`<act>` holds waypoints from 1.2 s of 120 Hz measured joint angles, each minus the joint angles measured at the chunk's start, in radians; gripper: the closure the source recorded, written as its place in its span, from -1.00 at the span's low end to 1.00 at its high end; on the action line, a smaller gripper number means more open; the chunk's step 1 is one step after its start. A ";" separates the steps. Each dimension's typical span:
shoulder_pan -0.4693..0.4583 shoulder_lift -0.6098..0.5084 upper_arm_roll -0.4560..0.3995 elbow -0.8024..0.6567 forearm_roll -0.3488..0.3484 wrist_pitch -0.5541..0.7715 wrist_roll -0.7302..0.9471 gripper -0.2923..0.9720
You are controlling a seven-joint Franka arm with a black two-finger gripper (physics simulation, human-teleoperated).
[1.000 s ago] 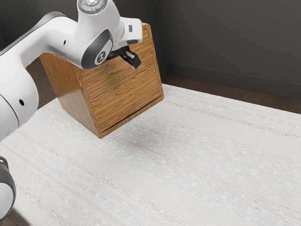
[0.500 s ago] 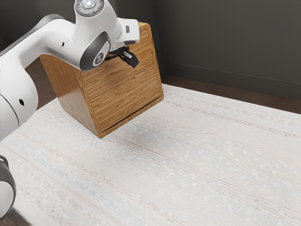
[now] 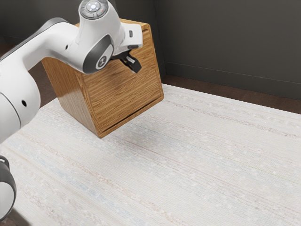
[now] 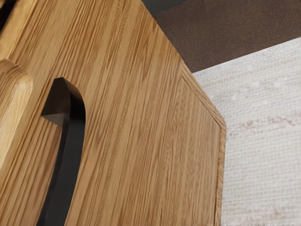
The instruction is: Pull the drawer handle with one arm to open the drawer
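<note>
Drawer [image 3: 123, 92] is the front of the wood box [image 3: 70, 89] at the table's [image 3: 202, 155] far end, on the exterior view's left. The spot to grab is the rounded wooden edge of the cutout high on that front. It looks rigid and smooth, so I'd hook well behind it and pull straight out, since a wooden drawer probably drags a bit. Arm [image 3: 42, 52] comes in from the upper left with the gripper [image 3: 133, 63] angled down against the top of the front, and I can't tell if it's open or closed.
</note>
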 joint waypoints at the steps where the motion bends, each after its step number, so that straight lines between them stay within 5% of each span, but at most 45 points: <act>1: -0.001 0.000 0.000 0.000 0.000 -0.001 0.000 -0.64; 31: -0.026 -0.002 -0.001 0.000 -0.003 -0.036 -0.010 -0.81; 50: -0.050 -0.010 -0.001 -0.001 0.004 -0.065 -0.018 -0.54; 144: -0.211 -0.032 0.046 0.001 0.107 -0.180 -0.087 -0.46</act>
